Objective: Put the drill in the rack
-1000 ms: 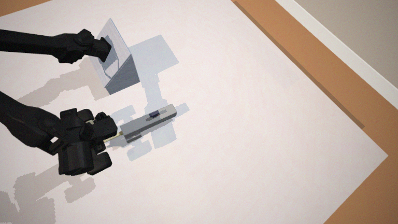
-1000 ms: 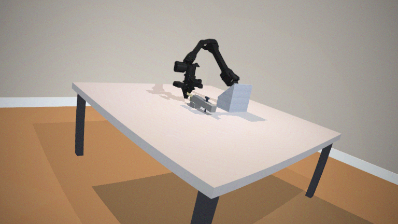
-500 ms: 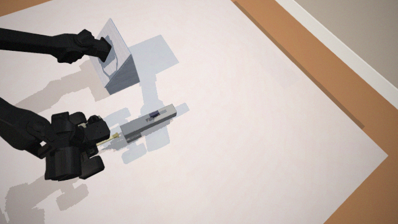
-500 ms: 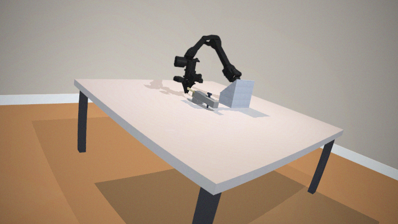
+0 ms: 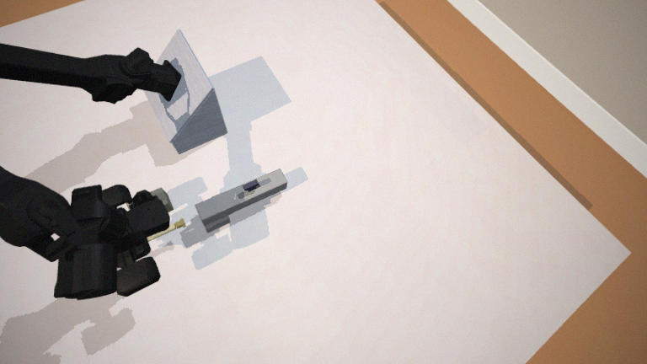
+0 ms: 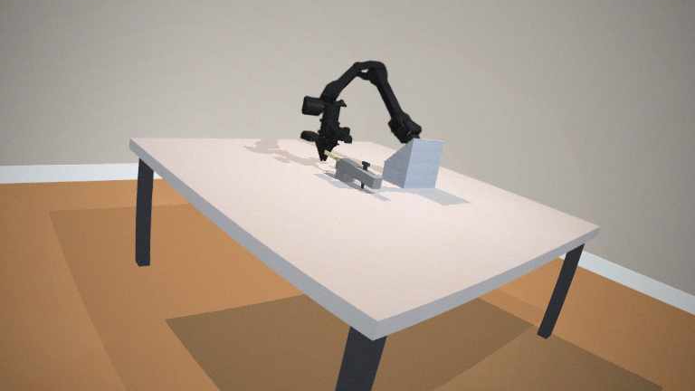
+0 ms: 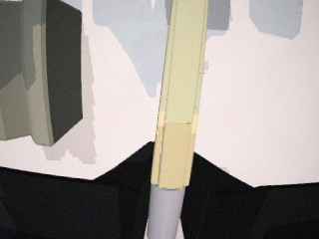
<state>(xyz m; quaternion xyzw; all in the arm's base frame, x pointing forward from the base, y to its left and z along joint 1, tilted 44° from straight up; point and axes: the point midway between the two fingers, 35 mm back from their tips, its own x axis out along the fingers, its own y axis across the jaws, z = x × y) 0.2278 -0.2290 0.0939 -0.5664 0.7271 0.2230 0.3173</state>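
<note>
My gripper (image 6: pixel 323 157) (image 7: pixel 164 149) is shut on the pale shank of the drill (image 5: pixel 177 224) (image 7: pixel 181 80); in the top view the arm hides its fingertips. The drill's yellow-green body points toward the long grey block (image 5: pixel 221 205) (image 6: pixel 366 175). The top view shows a small gap between the drill's tip and the block's near end; in the exterior view they overlap. The dark key (image 5: pixel 250 184) (image 6: pixel 365 164) stands in the block's slot, and a part of it shows below the block. An olive-grey piece, apparently the rack (image 5: pixel 163 198) (image 7: pixel 40 100), is beside the gripper, partly hidden.
A pale blue-grey wedge-shaped stand (image 5: pixel 202 124) (image 6: pixel 423 164) carries the arm's base, near the block. Both stand on the pale table (image 5: pixel 429 245) (image 6: pixel 333 243). The arm arches high from the stand over to the gripper.
</note>
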